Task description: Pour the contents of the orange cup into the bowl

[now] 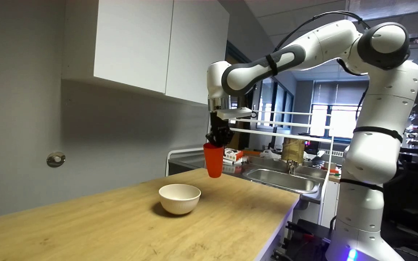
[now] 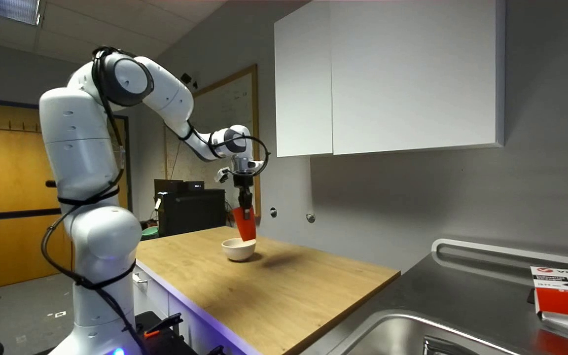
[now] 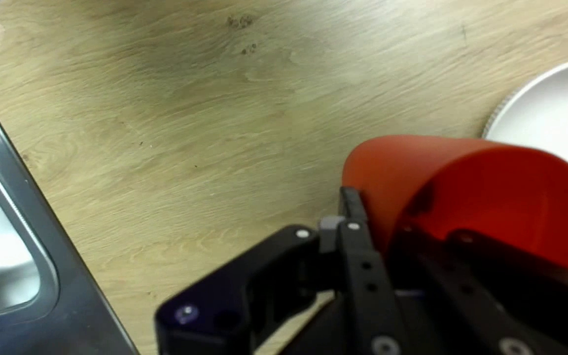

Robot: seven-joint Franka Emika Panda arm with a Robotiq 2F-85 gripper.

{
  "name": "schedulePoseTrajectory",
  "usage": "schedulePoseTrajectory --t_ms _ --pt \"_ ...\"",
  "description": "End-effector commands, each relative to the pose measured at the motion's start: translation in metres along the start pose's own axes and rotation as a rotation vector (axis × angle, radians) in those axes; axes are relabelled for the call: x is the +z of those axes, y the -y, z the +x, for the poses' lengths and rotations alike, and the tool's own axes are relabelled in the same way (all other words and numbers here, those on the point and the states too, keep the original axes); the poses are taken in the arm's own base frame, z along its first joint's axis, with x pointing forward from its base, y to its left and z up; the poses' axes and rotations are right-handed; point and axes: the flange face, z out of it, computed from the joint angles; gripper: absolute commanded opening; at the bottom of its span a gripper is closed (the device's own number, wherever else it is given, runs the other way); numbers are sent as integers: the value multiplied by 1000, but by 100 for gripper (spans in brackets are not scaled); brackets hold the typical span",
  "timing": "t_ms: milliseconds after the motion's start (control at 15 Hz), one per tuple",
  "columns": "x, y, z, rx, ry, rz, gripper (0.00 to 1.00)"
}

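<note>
Orange cup [image 1: 213,161] aloft in fingers [image 3: 362,254]

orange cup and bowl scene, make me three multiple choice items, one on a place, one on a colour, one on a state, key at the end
1. Where is the bowl?
A. in the sink
B. on the wooden counter
C. inside the wall cabinet

2. What colour is the bowl?
A. black
B. blue
C. white

3. What state is the orange cup in?
A. held up by the gripper
B. lying loose on its side
C. standing upside down

Key:
1. B: in both exterior views the bowl rests on the wooden counter.
2. C: its inside shows white in the wrist view.
3. A: the gripper clamps its wall in the wrist view, and it hangs from there in both exterior views.
</note>
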Motion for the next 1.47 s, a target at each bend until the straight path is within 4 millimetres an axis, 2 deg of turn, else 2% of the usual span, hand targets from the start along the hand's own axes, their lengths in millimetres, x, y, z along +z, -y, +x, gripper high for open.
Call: schedulePoseTrajectory --t_ms 0,133,333,800,1133,1400 --pt "-22 16 23 120 -54 -83 1" --pt "-22 26 30 175 -99 -150 1" --pt "-11 48 29 226 -153 -263 1" --pt "26 110 5 266 -282 -478 1" --pt "37 155 -14 282 -403 -583 1" --pt "49 180 -17 318 -483 -648 1"
